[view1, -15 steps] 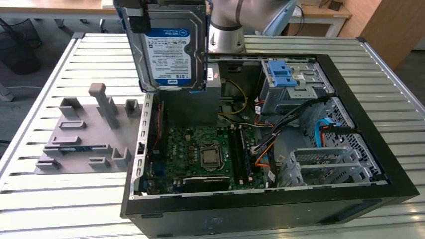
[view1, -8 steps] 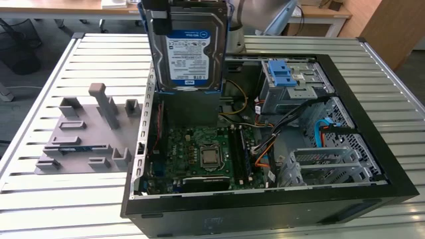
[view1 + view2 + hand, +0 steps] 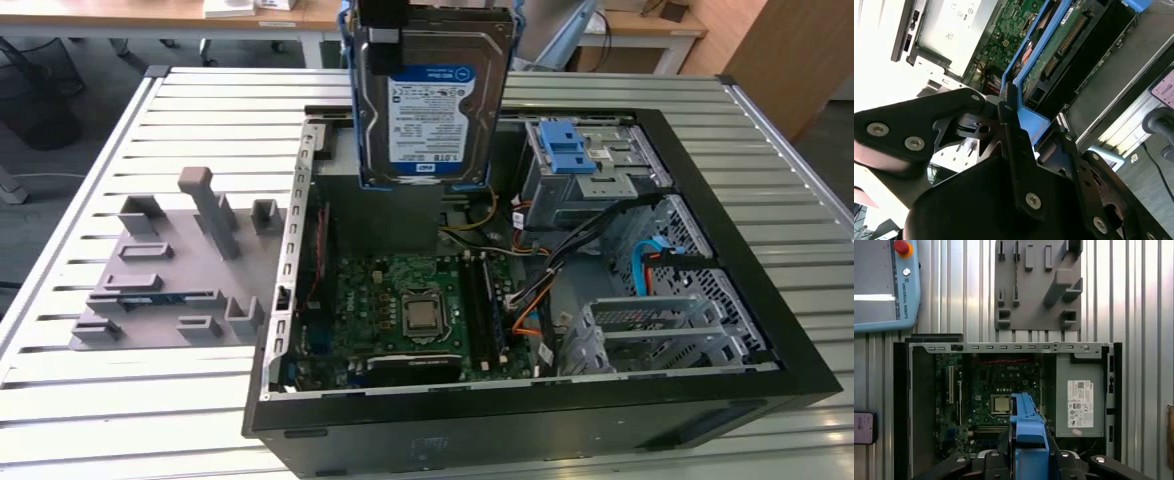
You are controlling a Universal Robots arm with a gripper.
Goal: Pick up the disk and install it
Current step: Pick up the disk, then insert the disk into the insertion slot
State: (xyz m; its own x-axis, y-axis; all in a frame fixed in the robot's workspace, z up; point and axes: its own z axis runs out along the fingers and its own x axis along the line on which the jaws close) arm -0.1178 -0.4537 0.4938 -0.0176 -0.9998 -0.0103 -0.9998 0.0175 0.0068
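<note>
Pinching the disk (image 3: pixel 430 100) by its blue bracket with the gripper (image 3: pixel 1029 455). Holding it upright above the open case (image 3: pixel 534 425), label visible.

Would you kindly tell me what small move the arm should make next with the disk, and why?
Probably shift the disk toward the exterior view's right, over the metal drive bay. The gripper is shut on its blue carrier and holds it upright above the open case, hanging to the exterior view's left of that bay.
</note>
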